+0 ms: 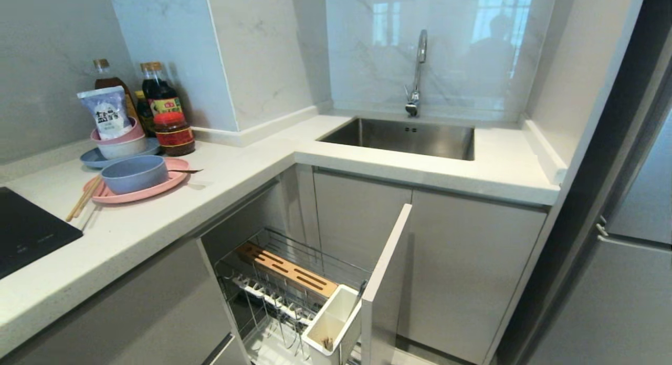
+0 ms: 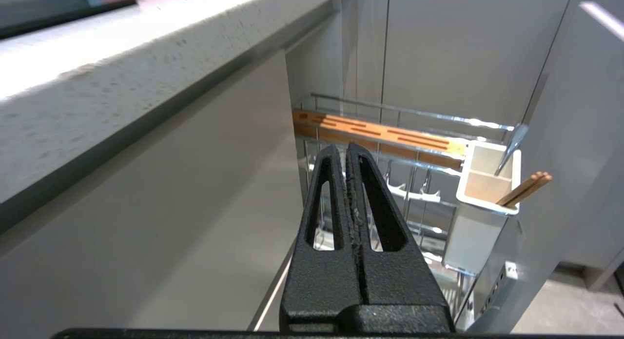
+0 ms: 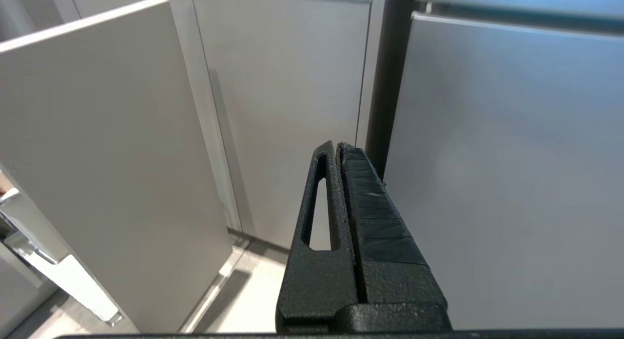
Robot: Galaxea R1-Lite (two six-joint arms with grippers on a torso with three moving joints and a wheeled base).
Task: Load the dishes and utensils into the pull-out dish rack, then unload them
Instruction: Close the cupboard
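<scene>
The pull-out dish rack [image 1: 294,281] stands drawn out below the counter, its pale-grey front [image 1: 386,270] on its right side. Its white utensil box [image 1: 332,323] [image 2: 487,192] holds wooden chopsticks [image 2: 525,188] and a metal utensil handle [image 2: 511,145]. On the counter, the pink plate [image 1: 157,189] carries the blue-grey bowl [image 1: 134,173] and a dark slim utensil [image 1: 186,171]. More chopsticks [image 1: 83,199] lie at the plate's left edge. My left gripper [image 2: 346,149] is shut and empty, low beside the rack. My right gripper [image 3: 337,146] is shut and empty, facing cabinet doors. Neither arm shows in the head view.
A wooden slotted strip [image 1: 286,270] sits along the rack's far side. Behind the pink plate are a blue plate [image 1: 92,157] stacked with bowls, a salt bag [image 1: 107,112], sauce bottles [image 1: 160,94] and a jar [image 1: 173,134]. A black hob [image 1: 26,228] lies left; the sink [image 1: 404,139] with its faucet [image 1: 417,73] is behind.
</scene>
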